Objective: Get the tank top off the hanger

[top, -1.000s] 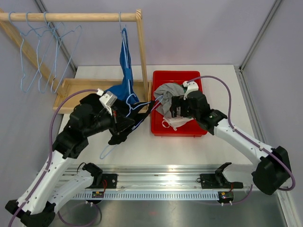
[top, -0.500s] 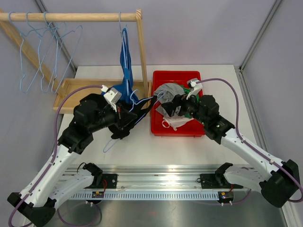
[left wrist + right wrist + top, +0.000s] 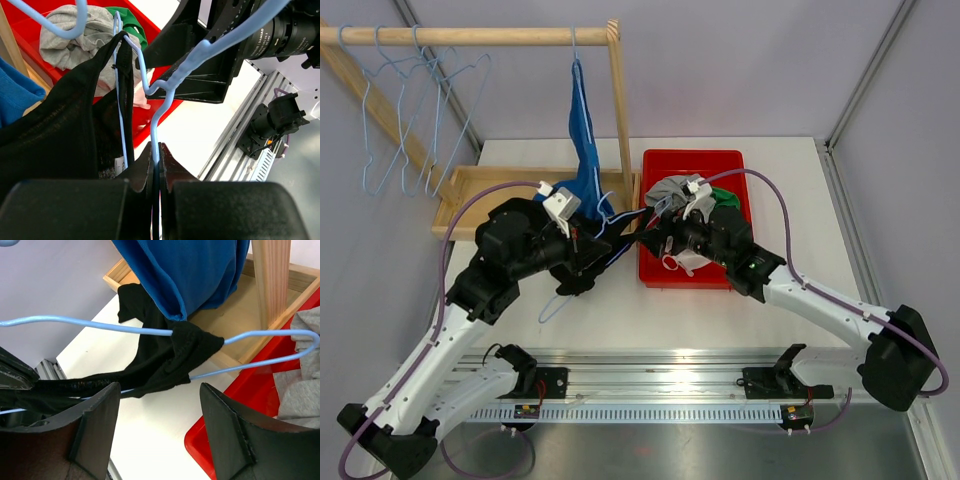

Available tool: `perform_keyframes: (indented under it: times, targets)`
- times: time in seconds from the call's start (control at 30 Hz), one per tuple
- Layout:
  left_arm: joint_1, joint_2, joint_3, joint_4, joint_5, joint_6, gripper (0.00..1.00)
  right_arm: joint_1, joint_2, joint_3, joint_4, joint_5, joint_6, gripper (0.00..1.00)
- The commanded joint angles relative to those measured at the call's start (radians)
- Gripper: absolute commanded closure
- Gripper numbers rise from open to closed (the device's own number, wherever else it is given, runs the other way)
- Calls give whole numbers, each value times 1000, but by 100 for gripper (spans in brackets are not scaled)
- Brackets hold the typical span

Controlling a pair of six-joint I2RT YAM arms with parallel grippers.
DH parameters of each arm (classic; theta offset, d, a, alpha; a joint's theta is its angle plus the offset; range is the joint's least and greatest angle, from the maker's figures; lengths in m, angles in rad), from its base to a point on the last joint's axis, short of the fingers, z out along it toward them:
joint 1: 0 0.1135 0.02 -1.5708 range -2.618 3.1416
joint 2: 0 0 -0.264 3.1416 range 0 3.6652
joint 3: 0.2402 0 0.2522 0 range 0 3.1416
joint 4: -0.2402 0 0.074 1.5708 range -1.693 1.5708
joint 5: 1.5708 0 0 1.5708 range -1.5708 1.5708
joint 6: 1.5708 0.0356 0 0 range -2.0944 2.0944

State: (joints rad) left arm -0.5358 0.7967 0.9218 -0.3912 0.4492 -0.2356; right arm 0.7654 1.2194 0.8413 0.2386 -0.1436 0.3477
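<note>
A black tank top (image 3: 165, 355) hangs on a light blue wire hanger (image 3: 100, 325), held above the table between the two arms. My left gripper (image 3: 156, 155) is shut on the hanger's wire (image 3: 172, 82), with the black tank top (image 3: 65, 130) draped to its left. In the top view the left gripper (image 3: 585, 255) holds the hanger (image 3: 552, 303) just left of the red bin. My right gripper (image 3: 160, 390) is open and empty, with its jaws wide apart just below the tank top's bunched end. In the top view it (image 3: 655, 238) sits at the bin's left edge.
A red bin (image 3: 695, 160) holds grey, white and green clothes. A wooden rack (image 3: 470, 36) carries a blue garment (image 3: 585, 140) and several empty hangers (image 3: 410, 110). Its post (image 3: 272, 275) and base tray (image 3: 470, 185) stand close behind the grippers.
My right gripper has moved left from over the bin to the hanger's end. My left arm has held the hanger nearly still.
</note>
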Motion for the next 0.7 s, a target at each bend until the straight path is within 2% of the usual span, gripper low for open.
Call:
perform_keyframes:
  times: [0.0,0.17,0.33,0.43,0.5,0.53,0.6,0.67]
  targets:
    - [-4,6,-5,83,40,5,100,8,20,50,71,6,-10,30]
    - [-4,4,-8,81,49,4,100,8,61,68,79,19,-26,36]
    - [-4,-4,-11,80,52,5,100,8,92,94,71,38,-41,48]
    - [-4,-7,-11,77,45,9,100,8,104,105,61,45,-49,62]
    - [-4,-13,-12,74,28,13,100,8,107,111,47,47,-55,84]
    - [-4,-16,-12,71,25,15,100,8,109,111,42,58,-52,91]
    - [-4,-21,-14,71,25,15,100,8,109,110,34,65,-53,99]
    - [-4,-22,-15,72,28,13,100,6,109,108,28,79,-58,100]
